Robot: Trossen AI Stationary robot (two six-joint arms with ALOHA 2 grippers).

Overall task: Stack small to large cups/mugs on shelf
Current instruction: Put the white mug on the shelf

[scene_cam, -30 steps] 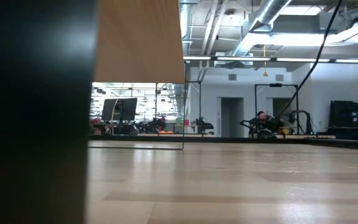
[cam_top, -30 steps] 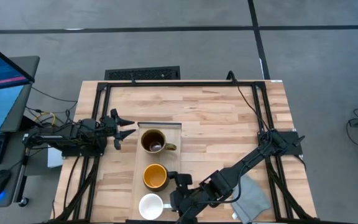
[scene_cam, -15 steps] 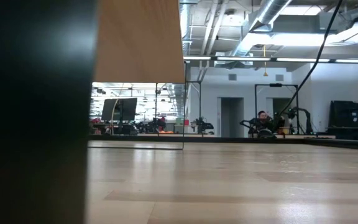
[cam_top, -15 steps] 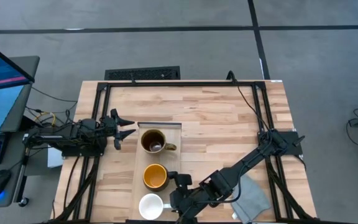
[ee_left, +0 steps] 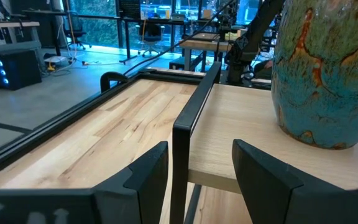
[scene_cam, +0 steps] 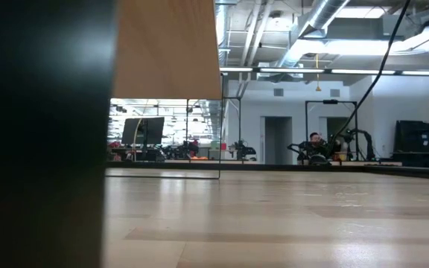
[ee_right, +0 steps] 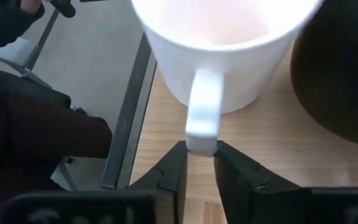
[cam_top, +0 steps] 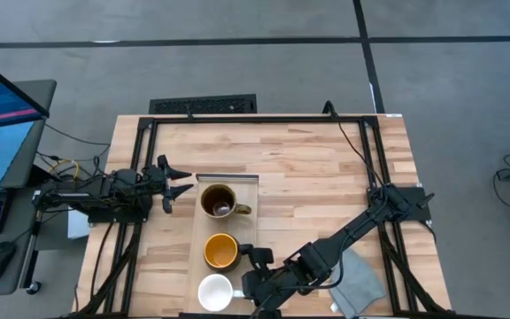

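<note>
Three mugs stand in a row on the pale wooden shelf [cam_top: 246, 232]: a large brown one [cam_top: 220, 201] at the far end, a medium dark one with a yellow inside [cam_top: 221, 252] in the middle, and a small white one [cam_top: 214, 293] at the near end. My right gripper [cam_top: 244, 285] is at the white mug's right side, shut on its handle. My left gripper [cam_top: 184, 181] is open and empty at the shelf's far left corner, beside the large mug [ee_left: 328, 68]. Its fingers hang in the air just left of the shelf's black edge bar [ee_left: 180, 143]. My right gripper pinches the white mug's handle [ee_right: 202, 134] at its outer curve, between its two fingertips [ee_right: 178, 163]. The fingers come slanting down from the table's right side. The mug stands upright on the shelf, mouth up, next to the medium dark mug [ee_right: 340, 74].
A grey cloth [cam_top: 361, 279] lies on the table at the near right, under my right arm. Black frame rails [cam_top: 140, 159] run along the table's sides and far edge. In the low view, a dark surface and a wooden panel [scene_cam: 166, 48] block the left part.
</note>
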